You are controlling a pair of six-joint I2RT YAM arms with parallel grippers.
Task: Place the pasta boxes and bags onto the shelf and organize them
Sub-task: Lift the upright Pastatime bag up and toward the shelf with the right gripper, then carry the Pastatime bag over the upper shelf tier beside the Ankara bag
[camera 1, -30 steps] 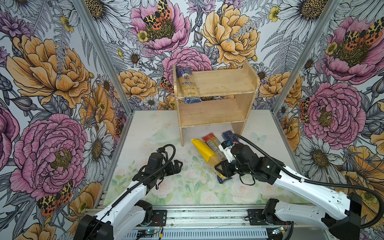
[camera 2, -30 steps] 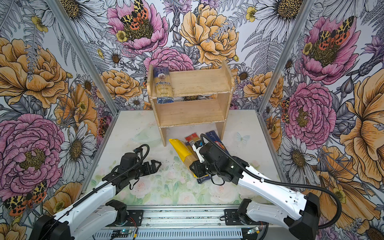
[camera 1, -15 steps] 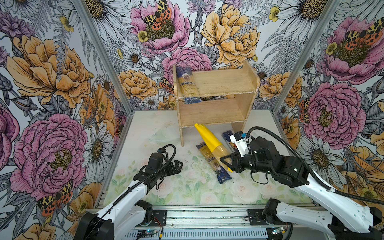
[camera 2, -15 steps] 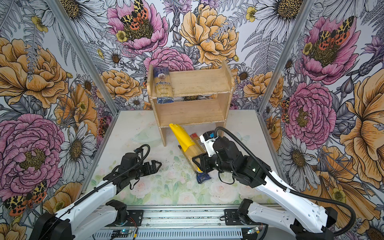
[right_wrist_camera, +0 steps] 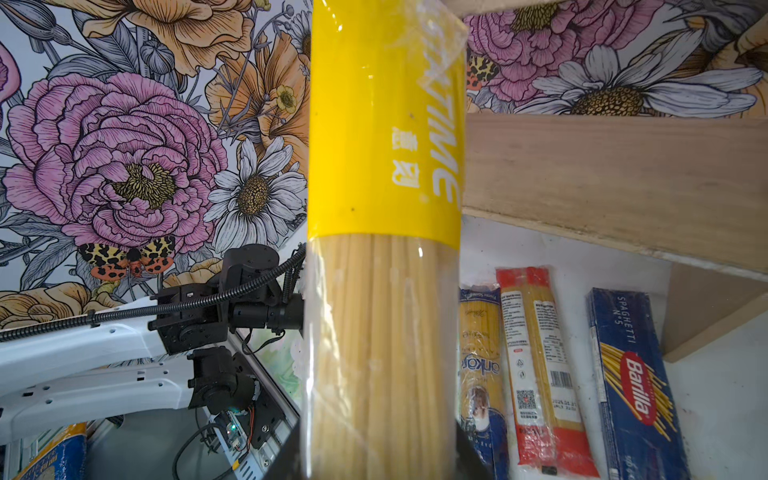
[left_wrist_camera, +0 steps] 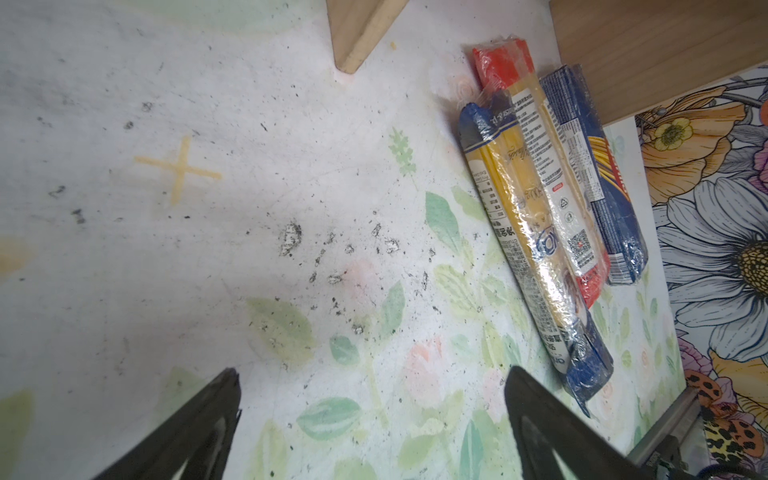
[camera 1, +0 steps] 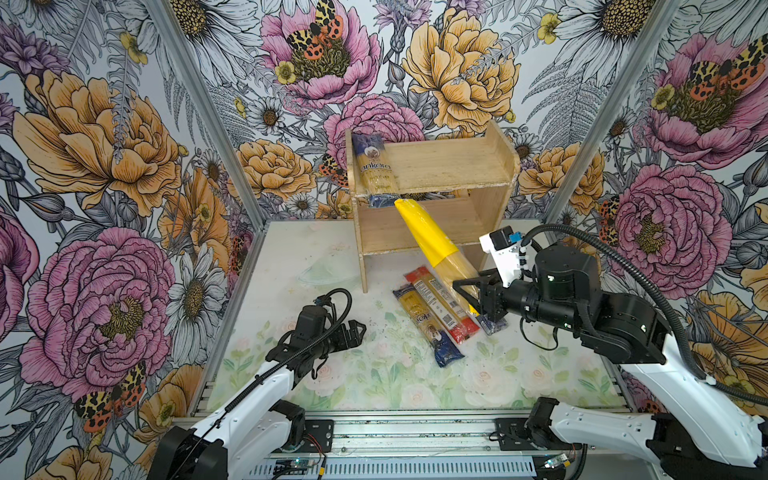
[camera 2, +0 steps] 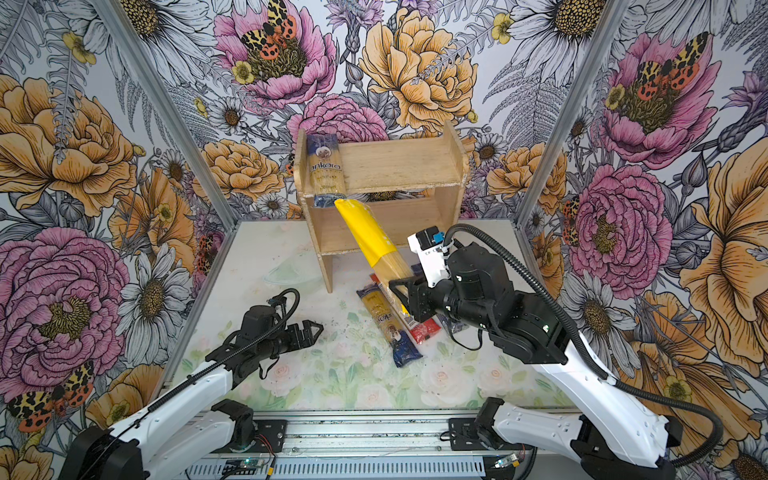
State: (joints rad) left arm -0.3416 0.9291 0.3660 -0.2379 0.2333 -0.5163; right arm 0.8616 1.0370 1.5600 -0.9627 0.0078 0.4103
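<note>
My right gripper [camera 1: 471, 297] [camera 2: 401, 297] [right_wrist_camera: 378, 457] is shut on the yellow-ended bag [camera 1: 428, 237] [camera 2: 368, 237] [right_wrist_camera: 382, 166]. The bag hangs tilted above the table, its yellow end up at the front of the wooden shelf [camera 1: 449, 166] [camera 2: 399, 166]. The "ankara" bag [camera 1: 376, 174] [camera 2: 326, 170] lies on the top tier at the left. On the table lie the slimmer blue-ended bag [camera 1: 428, 324] [left_wrist_camera: 536, 266] [right_wrist_camera: 478, 365], the red-ended pack [camera 1: 440, 303] [left_wrist_camera: 552, 199] [right_wrist_camera: 536, 357] and the Barilla pack [left_wrist_camera: 598, 178] [right_wrist_camera: 636, 399], side by side. My left gripper [camera 1: 353, 332] [camera 2: 311, 332] [left_wrist_camera: 372, 374] is open and empty, left of them.
Flowered walls close in the table on the left, back and right. The shelf's lower tier [camera 1: 395, 232] is bare wood where it shows. A yellow cross mark [left_wrist_camera: 178, 170] is on the table surface. A metal rail [camera 1: 395, 428] runs along the front edge.
My right gripper has lifted the yellow-ended bag off the table and swung its yellow end up and back toward the shelf. The left arm has stayed where it was.
</note>
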